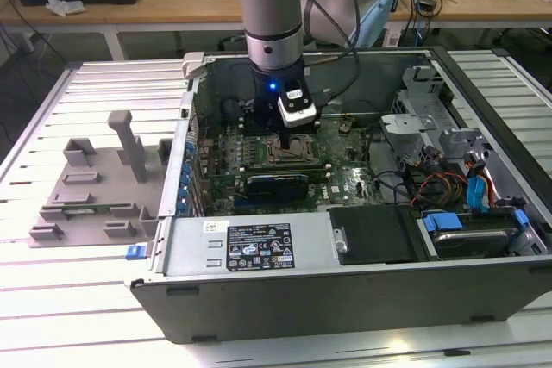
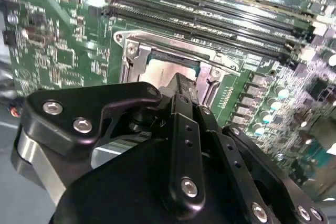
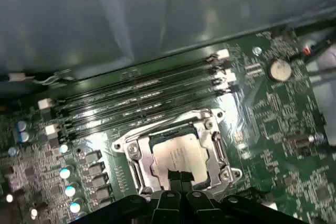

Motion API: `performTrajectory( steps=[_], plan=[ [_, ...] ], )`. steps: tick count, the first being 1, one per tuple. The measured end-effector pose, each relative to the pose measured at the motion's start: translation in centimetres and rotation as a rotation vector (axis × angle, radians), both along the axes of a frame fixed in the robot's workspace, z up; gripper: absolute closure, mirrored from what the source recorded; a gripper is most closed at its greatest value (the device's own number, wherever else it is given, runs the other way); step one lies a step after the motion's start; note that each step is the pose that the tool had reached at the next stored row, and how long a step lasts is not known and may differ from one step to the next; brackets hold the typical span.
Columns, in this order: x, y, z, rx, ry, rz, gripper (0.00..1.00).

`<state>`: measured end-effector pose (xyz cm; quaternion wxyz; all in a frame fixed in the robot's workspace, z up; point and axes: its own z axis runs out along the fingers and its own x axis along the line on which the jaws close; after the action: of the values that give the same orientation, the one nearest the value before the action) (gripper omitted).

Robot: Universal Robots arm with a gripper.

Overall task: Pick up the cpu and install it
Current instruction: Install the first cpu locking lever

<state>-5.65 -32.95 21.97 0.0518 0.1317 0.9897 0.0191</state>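
First wrist view: chip down in the socket

I am seeing the cpu (image 3: pixel 181 156) lying inside the socket (image 3: pixel 212 148), and the gripper (image 3: pixel 178 178) is hanging just over its near edge, fingertips drawn together and holding nothing. I am judging that any drag from those tips could skew the chip and bend pins beneath.
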Motion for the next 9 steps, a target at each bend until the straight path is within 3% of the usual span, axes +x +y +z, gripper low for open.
performTrajectory(
  steps=[1,4,6,9],
  plan=[
    [0.0,0.01,-0.05,-0.0006,0.0009,0.037,0.89],
    [0.18,0.0,-0.19,-0.0149,0.0173,0.097,0.89],
    [0.52,0.0,-0.06,-0.0149,0.0241,0.12,0.89],
    [0.66,0.0,0.25,-0.015,0.0252,0.138,0.89]
  ],
)
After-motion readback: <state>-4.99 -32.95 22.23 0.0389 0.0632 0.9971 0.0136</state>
